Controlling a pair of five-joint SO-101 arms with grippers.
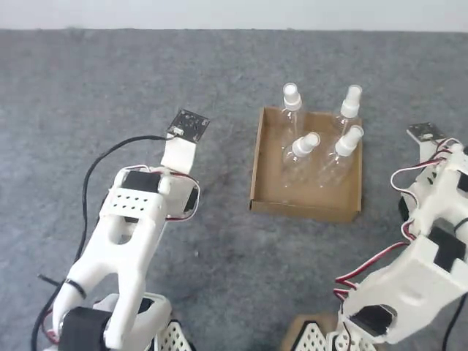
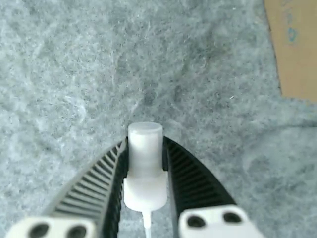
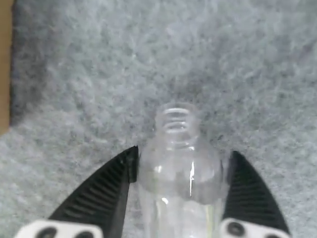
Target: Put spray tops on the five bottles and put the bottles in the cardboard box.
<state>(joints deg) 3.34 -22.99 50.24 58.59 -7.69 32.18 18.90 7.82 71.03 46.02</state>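
The left claw (image 2: 145,144) is clamped on a white plastic spray top (image 2: 145,166). The top's long axis runs along the fingers, its head points out past the fingertips, and its thin dip tube trails back toward the wrist.

The right claw (image 3: 183,153) is closing around the shoulders of a clear plastic bottle (image 3: 176,168). The bottle lies lengthwise in the claw, with its bare threaded neck (image 3: 176,119) pointing outward beyond the fingertips.

A shallow brown cardboard box (image 1: 257,164) sits right of centre on the grey felt worktop (image 1: 110,88), toward the far edge. It holds four capped clear bottles (image 1: 300,150). One arm stands on each side of the box, so top and neck are well apart. The tube likely has to turn to face the neck before the two can be joined.
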